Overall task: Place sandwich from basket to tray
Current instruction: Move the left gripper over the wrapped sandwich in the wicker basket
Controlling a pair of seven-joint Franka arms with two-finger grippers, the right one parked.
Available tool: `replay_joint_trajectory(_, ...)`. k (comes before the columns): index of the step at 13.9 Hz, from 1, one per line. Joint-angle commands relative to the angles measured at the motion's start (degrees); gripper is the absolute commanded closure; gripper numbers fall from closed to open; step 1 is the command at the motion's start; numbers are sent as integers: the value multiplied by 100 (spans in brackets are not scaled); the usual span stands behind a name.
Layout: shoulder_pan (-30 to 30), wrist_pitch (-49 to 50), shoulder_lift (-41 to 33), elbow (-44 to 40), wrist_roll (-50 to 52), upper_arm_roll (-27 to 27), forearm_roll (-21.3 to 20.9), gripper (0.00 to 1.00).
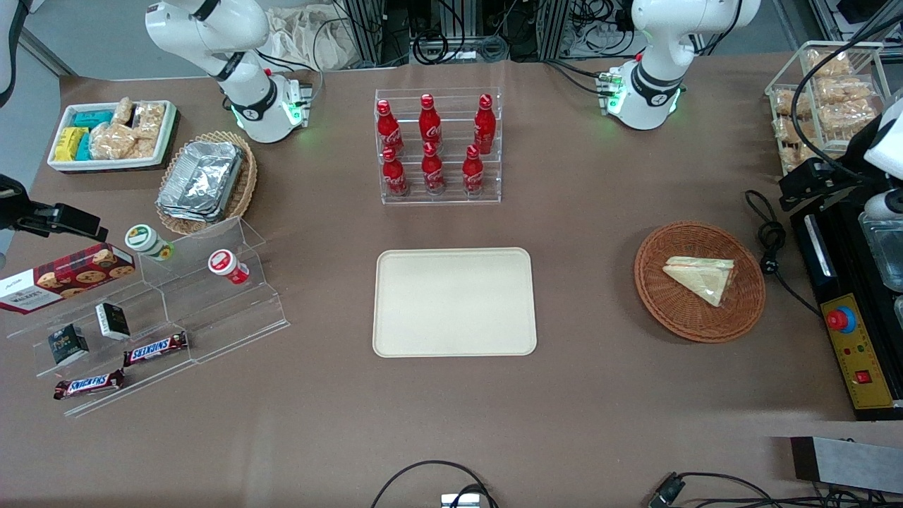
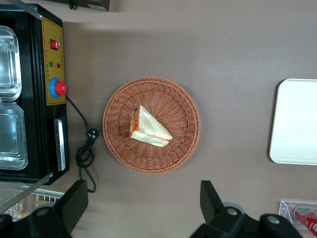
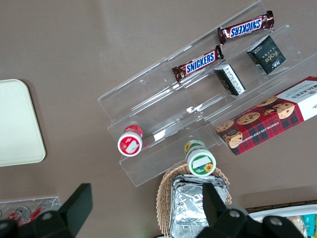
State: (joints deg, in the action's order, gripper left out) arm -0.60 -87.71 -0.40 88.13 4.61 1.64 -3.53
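The sandwich (image 1: pixel 700 278) lay flat inside the round reddish-brown basket (image 1: pixel 663 310), which stood on the counter (image 1: pixel 578 395) toward the working arm's end. The wedge rested near the middle of the basket, its orange and green filling edge visible through clear wrap. The cream tray (image 1: pixel 455 302) sat mid-counter, well apart from the basket, with nothing on it.

The gripper (image 2: pixel 143 206) was raised above the counter, over the ground beside the basket, and touched nothing. Its jaws were released and spread wide, holding nothing.

A clear tiered rack (image 1: pixel 439 147) stood farther from the front camera than the tray and held six red bottles (image 1: pixel 432 168). Toward the parked arm's end, a tan wicker basket (image 1: pixel 243 185) held stacked foil containers (image 1: pixel 201 180), and a white bin (image 1: pixel 164 135) held bagged snacks.
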Motion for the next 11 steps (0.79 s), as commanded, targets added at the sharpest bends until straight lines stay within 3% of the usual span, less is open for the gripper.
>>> replay_joint_trajectory(1,-72,61,83,-94,40,-58,54,0)
replay_joint_trajectory(11,-63,105,513,-94,171,-67,46,0)
